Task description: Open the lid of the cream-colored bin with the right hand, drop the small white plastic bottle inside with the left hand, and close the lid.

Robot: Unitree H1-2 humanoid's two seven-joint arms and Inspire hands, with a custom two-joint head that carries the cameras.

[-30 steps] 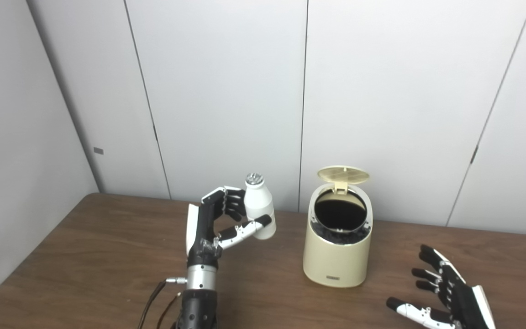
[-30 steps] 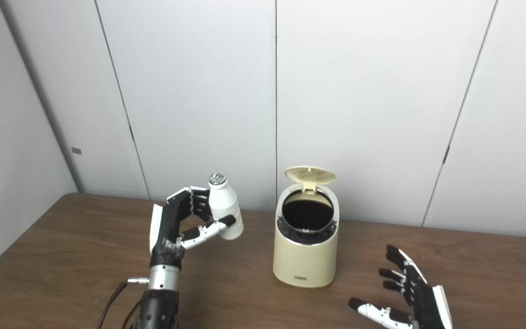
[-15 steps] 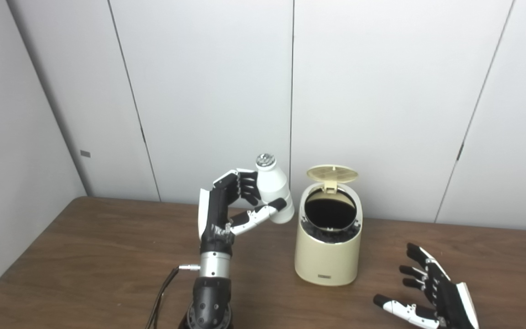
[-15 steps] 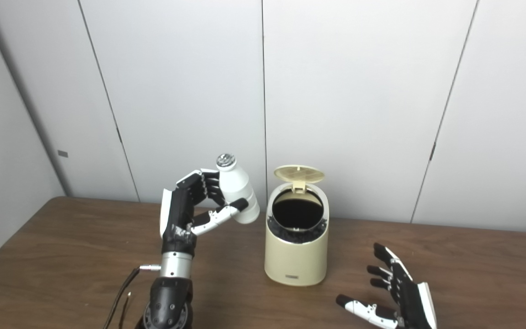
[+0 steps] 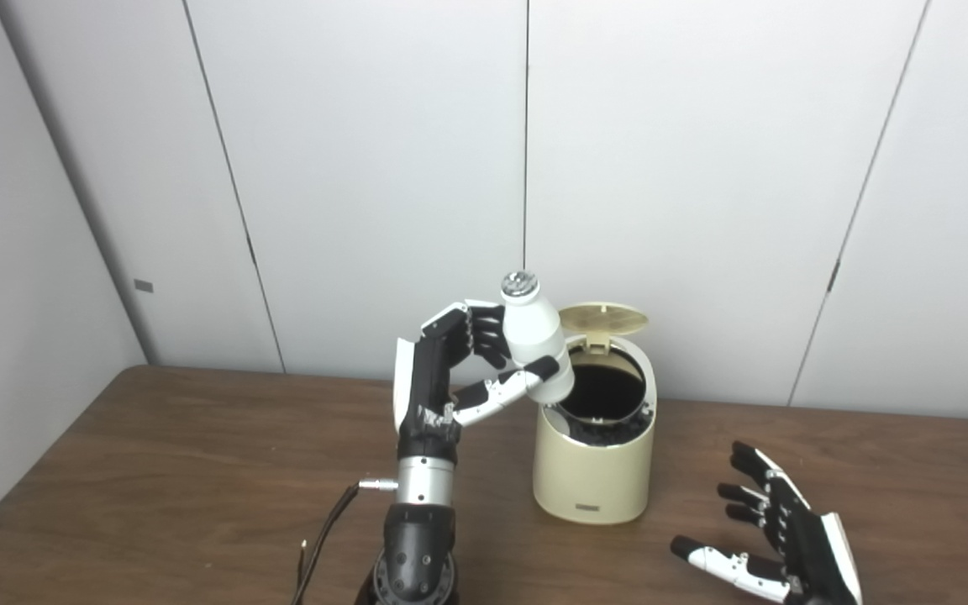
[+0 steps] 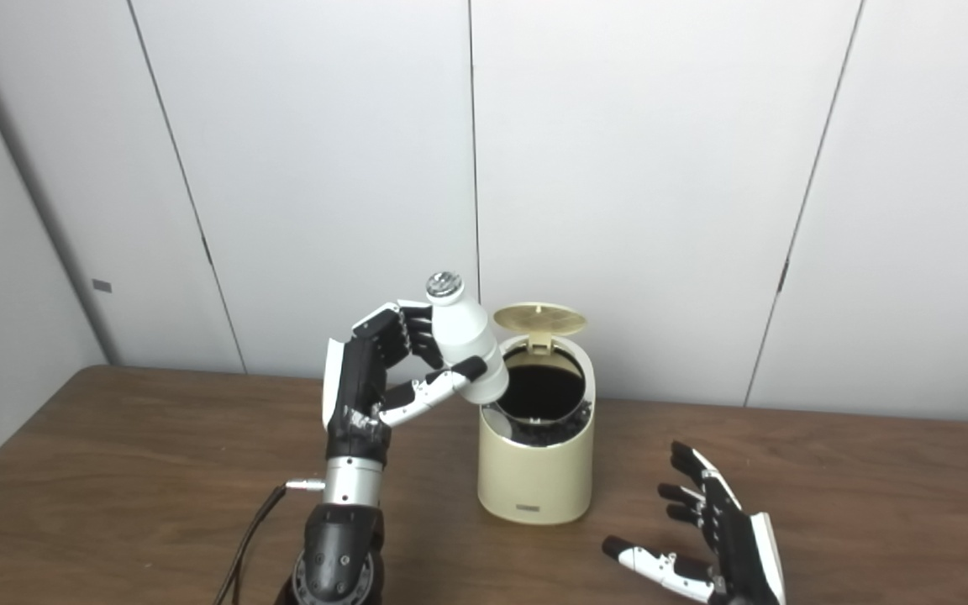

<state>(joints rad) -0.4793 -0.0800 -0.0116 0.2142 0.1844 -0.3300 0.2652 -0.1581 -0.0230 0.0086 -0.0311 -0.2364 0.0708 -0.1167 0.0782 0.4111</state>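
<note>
Dark wood-grain bench (image 5: 156, 470), backed by pale grey wall panels (image 5: 383, 168) with vertical seams; the left wall meets them at a corner behind the bench's far left end. Landmark: cream-colored bin (image 5: 591, 470), standing upright on the bench near the back wall. Its lid (image 5: 603, 317) is hinged up at the rear, ribbed underside showing, and the round mouth is dark inside. Left robot hand (image 5: 450, 378) is raised just left of the bin, fingers and thumb clamped on the small white plastic bottle (image 5: 537, 349). The bottle is off the bench, at the bin's upper left rim, its base level with the edge of the opening and overlapping it in both views; whether it touches the rim cannot be told. Bottle: plain white, rounded shoulder, short neck, silvery cap on top, tilted slightly with the cap leaning away from the bin. Right robot hand (image 5: 778, 546) lies low over the bench to the right of the bin and nearer the camera, well apart from it, fingers spread, holding nothing. A dark cable (image 5: 324, 538) trails from the left wrist.
</note>
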